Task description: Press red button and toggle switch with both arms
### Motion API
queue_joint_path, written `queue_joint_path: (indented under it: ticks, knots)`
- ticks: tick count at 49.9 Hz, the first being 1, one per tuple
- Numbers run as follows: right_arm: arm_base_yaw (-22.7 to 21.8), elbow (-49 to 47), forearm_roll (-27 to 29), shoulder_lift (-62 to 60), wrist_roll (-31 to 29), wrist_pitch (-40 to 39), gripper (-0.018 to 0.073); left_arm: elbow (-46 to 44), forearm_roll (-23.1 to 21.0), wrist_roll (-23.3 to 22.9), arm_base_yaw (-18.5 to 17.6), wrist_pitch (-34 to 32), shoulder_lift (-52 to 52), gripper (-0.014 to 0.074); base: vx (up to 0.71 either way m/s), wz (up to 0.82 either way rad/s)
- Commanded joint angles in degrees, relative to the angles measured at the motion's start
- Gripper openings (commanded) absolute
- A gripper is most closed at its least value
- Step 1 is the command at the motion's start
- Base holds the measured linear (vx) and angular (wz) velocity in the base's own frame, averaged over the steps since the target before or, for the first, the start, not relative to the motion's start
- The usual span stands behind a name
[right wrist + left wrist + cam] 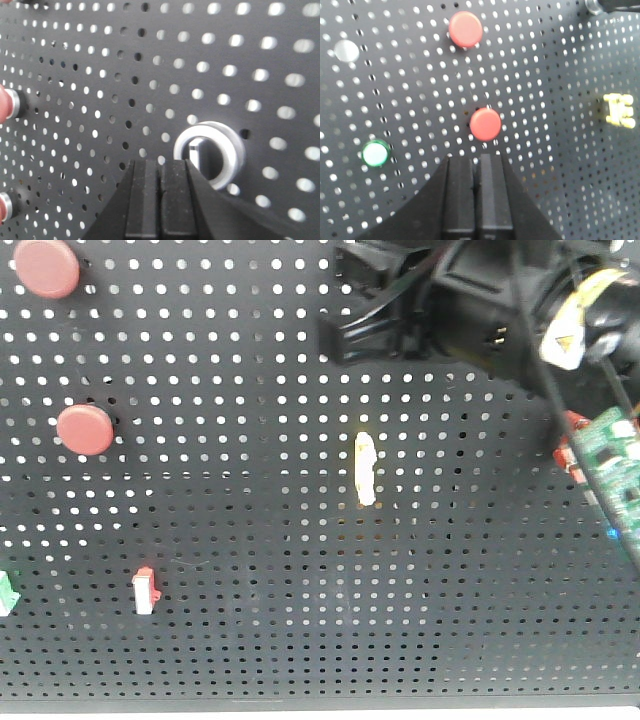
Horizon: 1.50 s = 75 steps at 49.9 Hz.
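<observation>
Two round red buttons (85,430) (45,265) sit on the black pegboard at the upper left. In the left wrist view my left gripper (479,159) is shut and empty, its tips just below the lower red button (485,124); the upper red button (465,29) is farther off. A small bright red ridged thing peeks out at the right edge, partly hidden by cables. One black arm (450,300) fills the top right. My right gripper (160,162) is shut and empty, close to the board beside the toggle switch, a small silver lever in a silver ring (212,152).
A pale yellow lever (366,468) stands mid-board, also in the left wrist view (619,110). A small red-and-white switch (146,590) is at the lower left. A lit green button (375,153) and a white button (346,50) lie left. A green circuit board (610,465) hangs at the right.
</observation>
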Motion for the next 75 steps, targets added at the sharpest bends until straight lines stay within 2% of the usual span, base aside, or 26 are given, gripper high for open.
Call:
queue_joint_path:
  ticks: [1, 12, 21, 35, 41, 51, 75]
  knots:
    - [-2.7, -2.0, -1.1, -2.7, 0.1, -1.7, 0.0000, -1.4, -0.8, -0.3, -0.3, -5.2, 0.5, 0.0002, 0.00, 0.00]
    - [-2.7, -2.0, -3.5, -3.5, -0.1, -0.6, 0.0000, -1.4, -0.8, -0.3, -0.3, -6.1, 0.5, 0.0002, 0.00, 0.00]
    - [-2.7, -1.8, -3.5, -6.6, 0.2, -0.8, 0.0000, -1.4, -0.8, -0.3, -0.3, -6.5, 0.6, 0.0002, 0.00, 0.00]
    - [-2.7, -0.2, -3.7, -14.4, 0.0, 14.3, 0.0000, -1.4, -0.8, -0.3, -0.3, -6.4, 1.1, 0.0002, 0.00, 0.00]
    - [-2.7, 7.8, -4.0, -18.4, 0.0, 12.8, 0.0000, -1.4, -0.8, -0.3, -0.3, -6.4, 1.1, 0.0002, 0.00, 0.00]
    - [-2.7, 18.1, -3.9, -21.6, 0.1, 5.8, 0.0000, -1.4, -0.8, -0.3, -0.3, -6.2, 1.1, 0.0002, 0.00, 0.00]
    - [-2.7, 25.5, -3.8, -21.7, 0.2, 6.2, 0.0000, -1.4, -0.8, -0.3, -0.3, -6.3, 1.1, 0.0002, 0.00, 0.00]
